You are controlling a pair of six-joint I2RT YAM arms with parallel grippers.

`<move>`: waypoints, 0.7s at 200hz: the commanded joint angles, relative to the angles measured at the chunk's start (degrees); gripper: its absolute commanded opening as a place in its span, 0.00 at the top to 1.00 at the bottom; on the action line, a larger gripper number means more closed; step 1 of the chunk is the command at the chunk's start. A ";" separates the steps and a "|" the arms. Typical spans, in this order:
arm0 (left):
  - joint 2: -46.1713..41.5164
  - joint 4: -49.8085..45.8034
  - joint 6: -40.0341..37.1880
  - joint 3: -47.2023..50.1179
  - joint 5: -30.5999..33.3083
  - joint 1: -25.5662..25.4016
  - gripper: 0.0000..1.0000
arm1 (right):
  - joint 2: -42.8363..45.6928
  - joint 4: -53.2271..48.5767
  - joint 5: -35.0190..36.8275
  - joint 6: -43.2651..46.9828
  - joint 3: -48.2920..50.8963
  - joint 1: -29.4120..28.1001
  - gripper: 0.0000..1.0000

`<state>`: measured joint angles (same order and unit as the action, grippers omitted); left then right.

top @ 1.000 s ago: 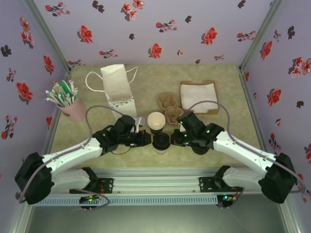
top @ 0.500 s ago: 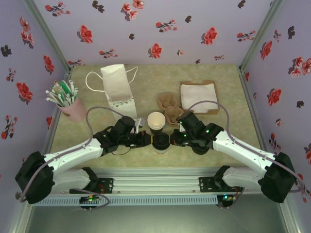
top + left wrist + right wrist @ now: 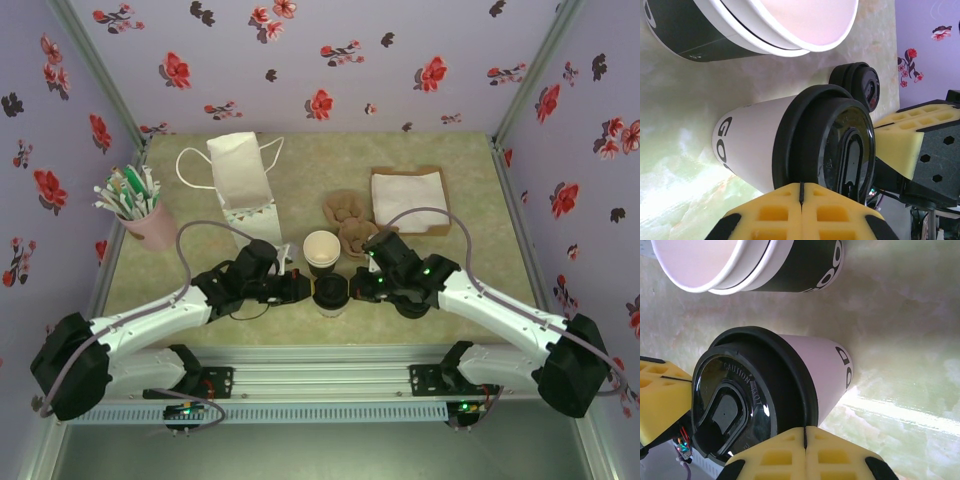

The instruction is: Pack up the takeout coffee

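- Top external: the takeout coffee (image 3: 331, 293) is standing on the surface (image 3: 320, 170) between the left claw (image 3: 303, 288) and the right claw (image 3: 358, 287).
- Left wrist: the left claw is sitting fully closed and empty at the lid's rim.
- Right wrist: the right claw is pinching the lid's rim. The cup is looking light and crushable, so gripping its wall below the lid is seeming safest.

- Glossy, smooth black plastic with bright glints and raised lettering on the lid (image 3: 735, 407) of the takeout coffee (image 3: 750, 145), just ahead of the right gripper (image 3: 805, 437).
- Matt white paper with black print on that cup's wall.
- Matt yellow foam-like pads, moulded in square pockets, on the left gripper (image 3: 801, 192); hard black plastic with hexagonal holes behind the opposite pad.
- Matt paper, dark outside, smooth cream inside, on the lidless cup (image 3: 695, 35), beyond the left gripper's tips.
- Semi-gloss black plastic on the spare lids (image 3: 860, 85), past the coffee from the left gripper.
- Smooth, pale green marbled table (image 3: 900, 315), softly shiny under both grippers.
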<state>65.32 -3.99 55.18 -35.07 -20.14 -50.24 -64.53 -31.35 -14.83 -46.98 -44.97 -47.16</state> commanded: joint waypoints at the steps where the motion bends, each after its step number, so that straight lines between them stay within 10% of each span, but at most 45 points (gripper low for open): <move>1: -1.71 -1.29 0.19 0.40 0.50 -0.48 0.96 | 1.19 -2.14 1.54 -1.09 -0.14 -0.82 0.99; 140: -1.77 -0.54 0.98 1.10 0.71 -1.31 0.96 | 1.49 0.73 1.55 -2.33 1.08 -4.67 0.96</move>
<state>64.27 -4.95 55.42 -34.63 -19.97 -50.94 -61.95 -32.10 -13.96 -48.49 -44.38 -50.81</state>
